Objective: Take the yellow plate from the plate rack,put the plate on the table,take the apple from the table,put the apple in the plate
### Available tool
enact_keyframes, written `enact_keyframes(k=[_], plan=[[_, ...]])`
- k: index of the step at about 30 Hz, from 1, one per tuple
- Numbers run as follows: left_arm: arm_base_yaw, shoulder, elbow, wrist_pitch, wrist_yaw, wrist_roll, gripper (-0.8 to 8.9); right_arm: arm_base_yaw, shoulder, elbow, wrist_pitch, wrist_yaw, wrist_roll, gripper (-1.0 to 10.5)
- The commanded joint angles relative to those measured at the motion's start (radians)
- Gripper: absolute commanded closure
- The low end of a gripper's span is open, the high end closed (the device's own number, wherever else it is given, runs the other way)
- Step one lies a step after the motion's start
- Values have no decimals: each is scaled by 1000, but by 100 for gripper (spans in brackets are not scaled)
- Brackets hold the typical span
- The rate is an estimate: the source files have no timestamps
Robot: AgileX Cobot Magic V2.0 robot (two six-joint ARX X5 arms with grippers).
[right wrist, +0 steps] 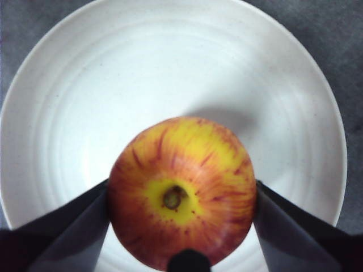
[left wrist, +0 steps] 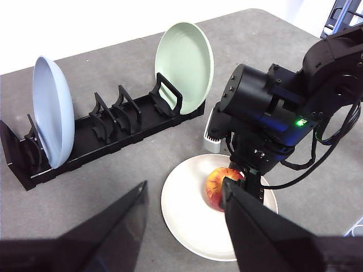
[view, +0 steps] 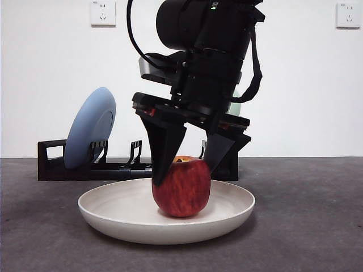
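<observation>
The red apple [view: 181, 190] [left wrist: 218, 184] [right wrist: 181, 221] rests in the middle of the pale cream plate [view: 113, 218] [left wrist: 187, 209] [right wrist: 170, 68], which lies flat on the dark grey table [view: 317, 226]. My right gripper [view: 184, 175] [right wrist: 181, 190] comes down from above, and its two jaws press against opposite sides of the apple. My left gripper [left wrist: 184, 184] hovers open above the table, short of the plate, holding nothing. Behind the plate stands the black plate rack [view: 51, 164] [left wrist: 108, 141].
A blue plate [view: 91, 133] [left wrist: 51, 110] stands upright in one end of the rack and a pale green plate [left wrist: 184, 65] in the other, with bare slots between them.
</observation>
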State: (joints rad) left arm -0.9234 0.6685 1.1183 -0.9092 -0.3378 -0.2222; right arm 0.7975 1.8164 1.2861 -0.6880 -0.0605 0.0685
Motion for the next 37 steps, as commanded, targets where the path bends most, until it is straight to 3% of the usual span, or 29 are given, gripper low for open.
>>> enact_keyframes(k=[1,4,6,18,30,34,37], plan=[[2,-1,-4,4,-2,-2,594,4,14,-14,3,-2,24,761],[2,-1,-4,4,-2,-2,594,4,14,-14,2,-2,37,445],[2,-1,-4,3,-3,-2,594,7,14,-14,3,-3,37,372],[2,-1,-4,-20,-2,-2,594,9,-47,52,-69,-2,37,372],[2,-1,-4,-21,-2,25,594,10,-289,169,-562,-56,27,384],[2,-1,-4,-21,2,37,594,10,-396,169,-641,-56,31,387],[2,-1,-4,-21,4,47,594,10,-477,169,-676,-56,37,466]])
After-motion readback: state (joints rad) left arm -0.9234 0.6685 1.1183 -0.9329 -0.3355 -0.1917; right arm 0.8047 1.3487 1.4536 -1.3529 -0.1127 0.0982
